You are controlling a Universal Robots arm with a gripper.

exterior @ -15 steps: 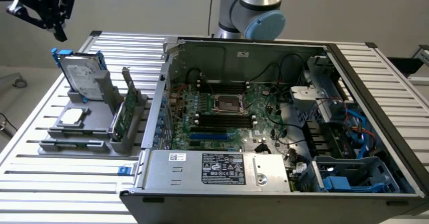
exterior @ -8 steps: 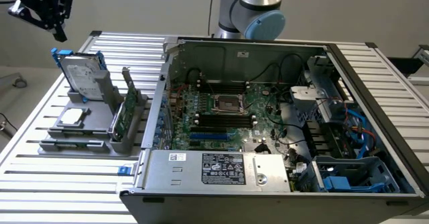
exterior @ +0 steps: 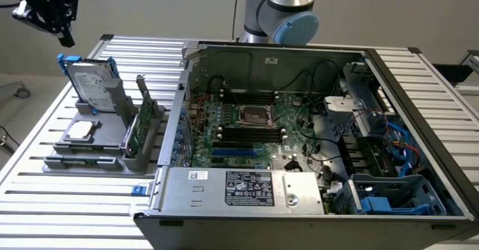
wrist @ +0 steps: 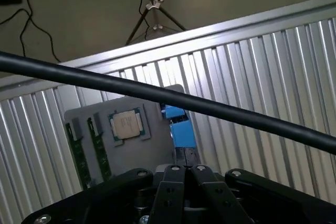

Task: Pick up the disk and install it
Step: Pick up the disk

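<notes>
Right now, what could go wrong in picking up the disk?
1. The disk stands upright, close to the green card; an off-centre approach by the gripper might knock either.
2. A black cable crosses the wrist view in front of the disk; it may hide the grasp or snag.

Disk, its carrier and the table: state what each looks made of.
Disk: silver-grey casing with a dull sheen, probably metal.
Carrier: bright blue, evenly coloured, likely moulded plastic.
Table: pale ribbed slats with a soft sheen, apparently aluminium.
</notes>
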